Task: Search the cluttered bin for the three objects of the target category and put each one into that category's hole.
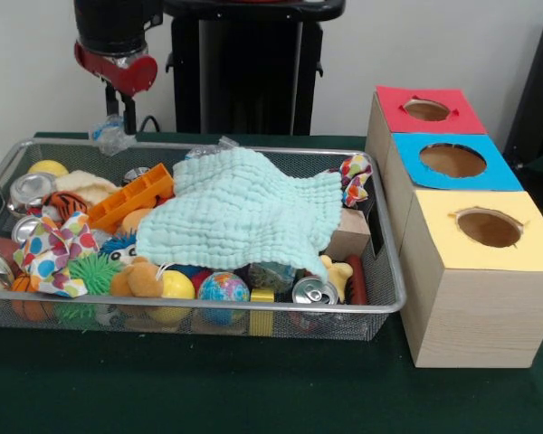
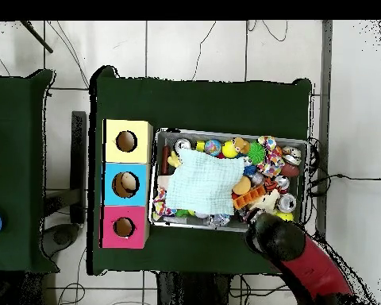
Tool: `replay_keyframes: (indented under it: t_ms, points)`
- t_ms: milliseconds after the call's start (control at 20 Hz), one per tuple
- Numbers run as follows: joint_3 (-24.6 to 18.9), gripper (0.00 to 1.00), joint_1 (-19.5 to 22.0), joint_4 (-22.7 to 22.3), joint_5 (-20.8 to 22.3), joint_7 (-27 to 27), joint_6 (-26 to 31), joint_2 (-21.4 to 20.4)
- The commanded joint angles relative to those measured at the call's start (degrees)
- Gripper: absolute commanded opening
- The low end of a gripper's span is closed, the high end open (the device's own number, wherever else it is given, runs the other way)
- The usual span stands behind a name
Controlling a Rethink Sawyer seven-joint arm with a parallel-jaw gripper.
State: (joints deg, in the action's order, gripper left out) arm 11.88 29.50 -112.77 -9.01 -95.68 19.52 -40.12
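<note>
Gripper (image 1: 125, 122) clamped on plastic bundle (image 1: 111, 136), above bin (image 1: 253, 150) far rim, well apart from red-top hole (image 1: 426, 109).

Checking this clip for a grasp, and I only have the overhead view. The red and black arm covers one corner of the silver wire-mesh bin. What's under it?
Observer: The front view shows a wrinkly bundle of clear plastic film right below the gripper, at the bin's far rim. I can't tell whether it's gripped.
Operator: Is the mint-green cloth lying flat?
Observer: No, the cloth is humped over a pile of toys.
</note>
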Motion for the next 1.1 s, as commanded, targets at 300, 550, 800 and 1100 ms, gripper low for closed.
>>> replay_keyframes:
  t_ms: [300,550,800,1100]
  points:
    - [-12.98,0.00,2.45,-5.82,0.26,-2.85,1.11,-10.24]
    - [-13.68,0.00,-0.21,-6.36,-0.60,-5.95,0.54,-13.02]
    - [-10.18,0.00,-6.12,-2.94,-0.24,-8.98,3.61,-13.75]
    - [-5.42,0.00,-13.26,3.28,-0.04,-11.96,9.12,-12.87]
